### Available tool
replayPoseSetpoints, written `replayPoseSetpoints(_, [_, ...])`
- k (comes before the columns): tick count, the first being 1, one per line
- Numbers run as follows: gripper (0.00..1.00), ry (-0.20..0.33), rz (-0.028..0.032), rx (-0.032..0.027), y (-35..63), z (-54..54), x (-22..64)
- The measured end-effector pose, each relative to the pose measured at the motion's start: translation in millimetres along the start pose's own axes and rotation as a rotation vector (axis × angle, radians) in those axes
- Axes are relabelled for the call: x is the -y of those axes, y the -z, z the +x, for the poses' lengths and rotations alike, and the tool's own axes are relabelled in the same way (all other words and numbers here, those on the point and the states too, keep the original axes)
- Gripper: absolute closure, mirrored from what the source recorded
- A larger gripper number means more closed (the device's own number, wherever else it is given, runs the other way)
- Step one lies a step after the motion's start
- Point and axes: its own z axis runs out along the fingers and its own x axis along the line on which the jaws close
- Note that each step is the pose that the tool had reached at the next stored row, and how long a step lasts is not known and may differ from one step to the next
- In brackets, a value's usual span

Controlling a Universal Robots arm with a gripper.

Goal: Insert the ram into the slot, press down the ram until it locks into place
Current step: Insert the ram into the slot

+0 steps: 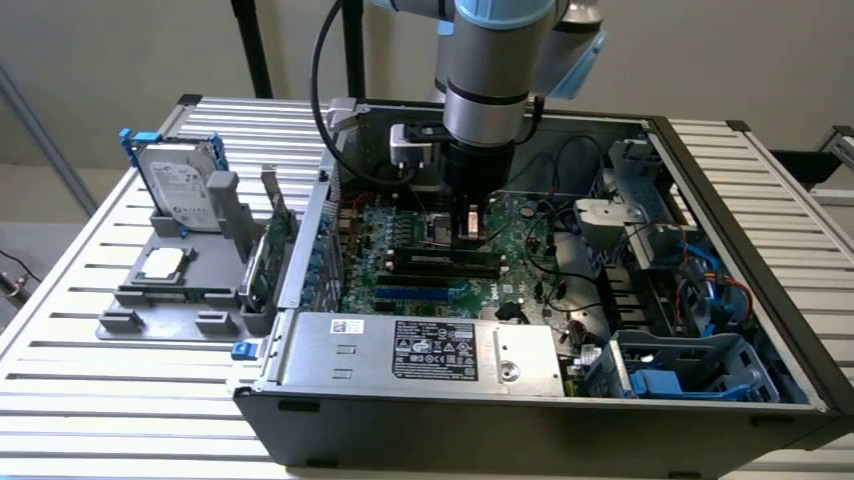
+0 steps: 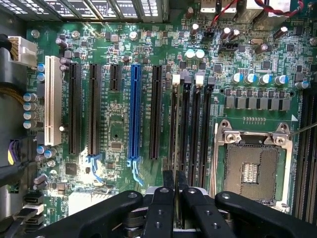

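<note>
My gripper (image 2: 175, 174) hangs low inside the open computer case, over the motherboard (image 2: 116, 126). Its two black fingers (image 2: 167, 186) stand almost together, shut on the ram (image 2: 176, 124), which appears edge-on as a thin strip. The strip runs along the first of the long black slots (image 2: 195, 129), up to that slot's white end clip (image 2: 176, 79). How deep the ram sits in the slot I cannot tell. In the exterior view the gripper (image 1: 467, 235) stands just above the parallel black slots (image 1: 441, 262) in the middle of the board.
Beside the slots lie the blue slot (image 2: 133, 111), a white slot (image 2: 49, 106) and the open processor socket (image 2: 252, 163). In the exterior view a power supply (image 1: 414, 345) and drive cage (image 1: 694, 365) stand near, and a green expansion card (image 1: 274, 250) and hard drive (image 1: 180, 190) stand outside.
</note>
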Motion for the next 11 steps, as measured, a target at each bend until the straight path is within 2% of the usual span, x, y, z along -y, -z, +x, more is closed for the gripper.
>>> replayPoseSetpoints(11, [0.87, 0.000, 0.0017, -0.0003, -0.3, -0.3, -0.4])
